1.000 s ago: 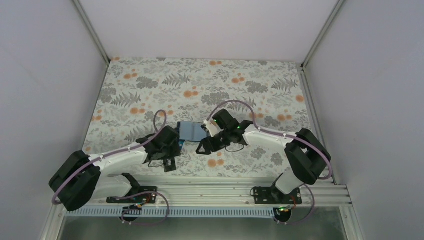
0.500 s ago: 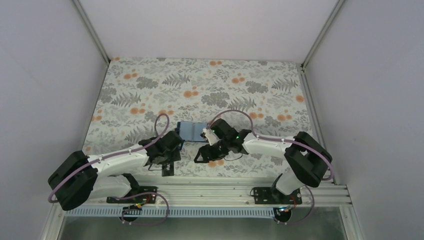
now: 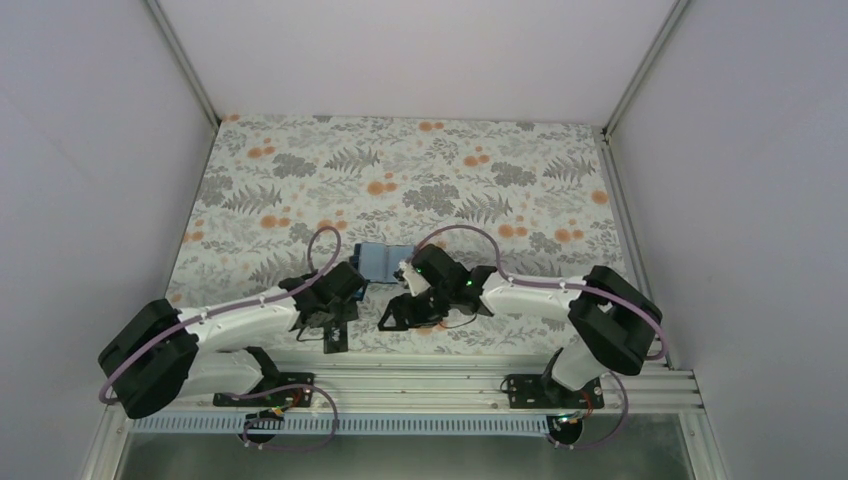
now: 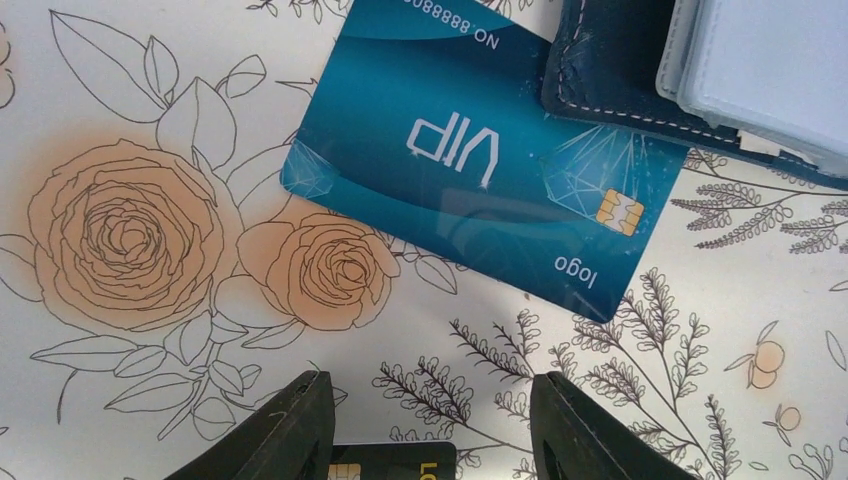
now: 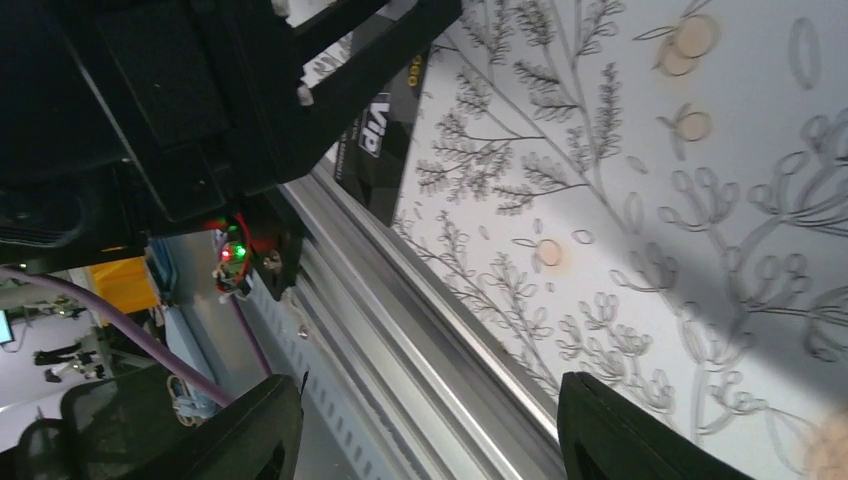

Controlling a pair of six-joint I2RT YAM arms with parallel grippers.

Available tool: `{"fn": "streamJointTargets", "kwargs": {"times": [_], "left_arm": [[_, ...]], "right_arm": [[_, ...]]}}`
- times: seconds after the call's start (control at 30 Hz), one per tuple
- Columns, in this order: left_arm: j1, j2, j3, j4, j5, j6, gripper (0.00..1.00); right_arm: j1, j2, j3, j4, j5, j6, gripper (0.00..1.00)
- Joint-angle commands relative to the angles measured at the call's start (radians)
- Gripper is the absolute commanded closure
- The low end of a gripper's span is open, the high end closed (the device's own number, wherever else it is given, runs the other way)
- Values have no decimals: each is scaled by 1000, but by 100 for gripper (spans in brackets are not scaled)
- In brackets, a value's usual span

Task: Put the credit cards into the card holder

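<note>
Since a second before, the right arm had drawn back from the card holder (image 3: pixel 385 259) toward the near rail (image 3: pixel 420 378). The left gripper (image 4: pixel 428 400) stood spread wide, gripping nothing, over a black card (image 4: pixel 392 461) lying flat on the rail side of the holder. The teal card (image 4: pixel 470 170) lay with a corner tucked under the holder. The right gripper (image 5: pixel 430 400) was also spread and empty, close to the rail. The patterned table (image 3: pixel 450 160) stretched broadly beyond the holder.
</note>
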Motion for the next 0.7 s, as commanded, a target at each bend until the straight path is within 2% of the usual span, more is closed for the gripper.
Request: {"fn": "streamJointTargets", "kwargs": {"times": [0.0, 0.23, 0.67], "left_arm": [[-6, -26, -58, -9, 34, -1, 49], [-5, -49, -56, -22, 29, 19, 49], [-7, -87, -59, -35, 37, 39, 49]], "right_arm": [[58, 9, -10, 108, 19, 159, 34], [186, 68, -13, 250, 84, 381, 32], [300, 225, 35, 363, 150, 581, 35]]}}
